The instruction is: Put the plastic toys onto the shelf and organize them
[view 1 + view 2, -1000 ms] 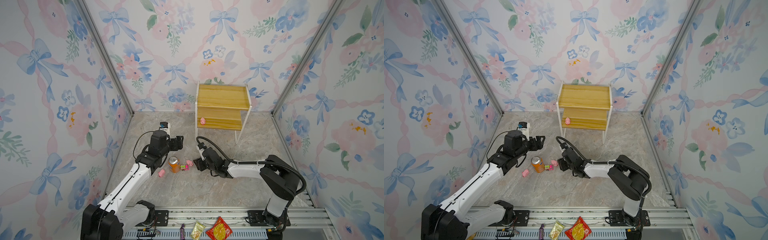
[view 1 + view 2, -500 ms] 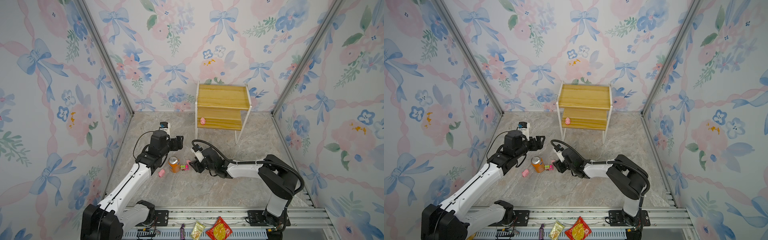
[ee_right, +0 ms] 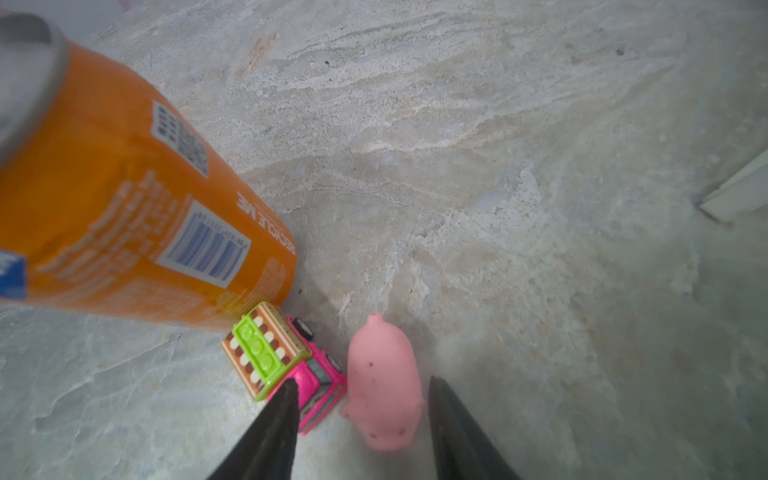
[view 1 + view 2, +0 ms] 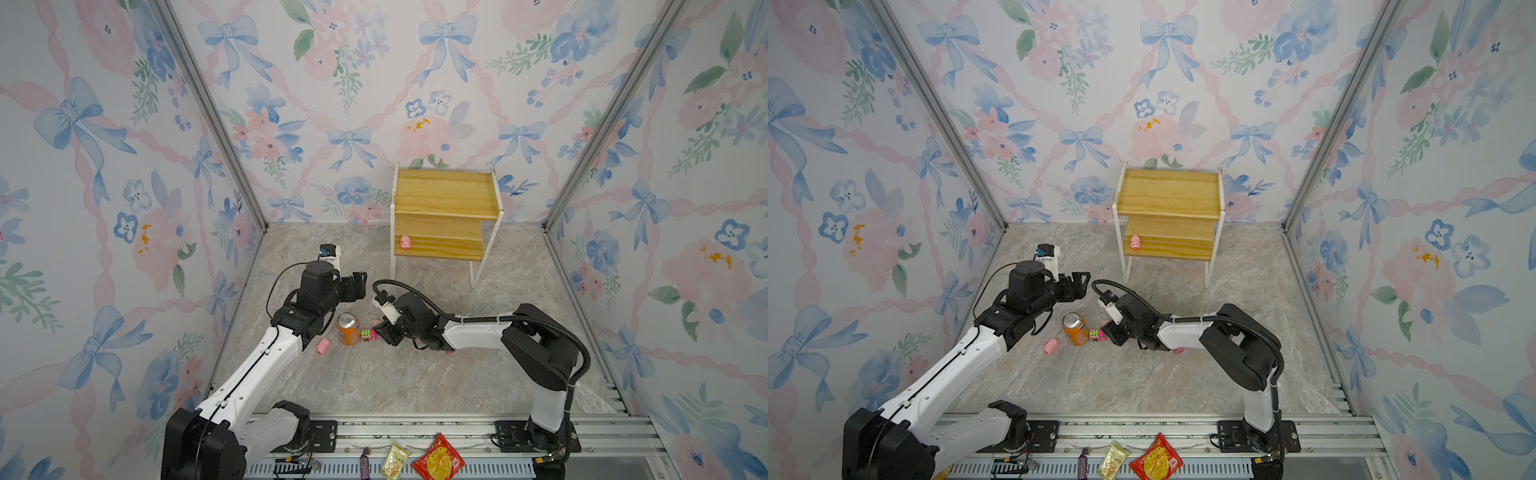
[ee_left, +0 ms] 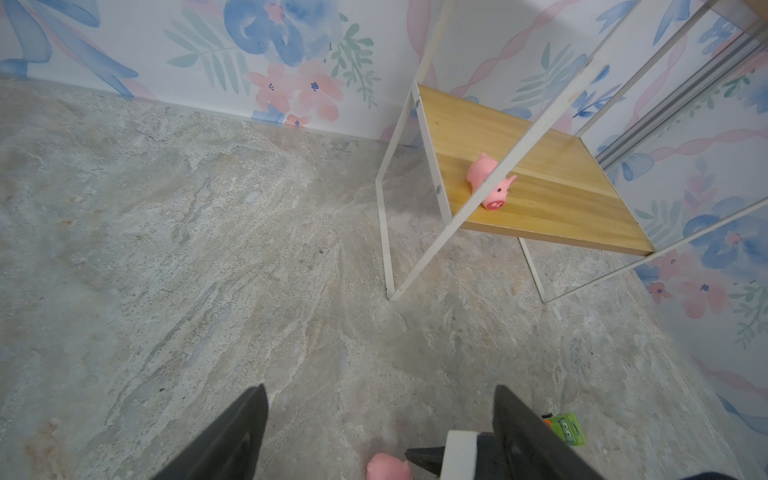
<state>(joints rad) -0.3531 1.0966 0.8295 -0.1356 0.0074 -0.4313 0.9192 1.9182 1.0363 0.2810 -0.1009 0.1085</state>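
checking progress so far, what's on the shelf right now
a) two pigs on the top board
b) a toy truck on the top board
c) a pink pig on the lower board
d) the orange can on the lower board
c: a single pink pig sits on the lower board of the shelf, near its left end in both top views.

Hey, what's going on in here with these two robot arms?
The right gripper is down at the floor, its open jaws on either side of a pink pig that lies beside a toy truck and an orange can. The left gripper hovers open and empty, facing the shelf. A second pig already sits on the shelf's lower board; a third pig lies on the can's other side.
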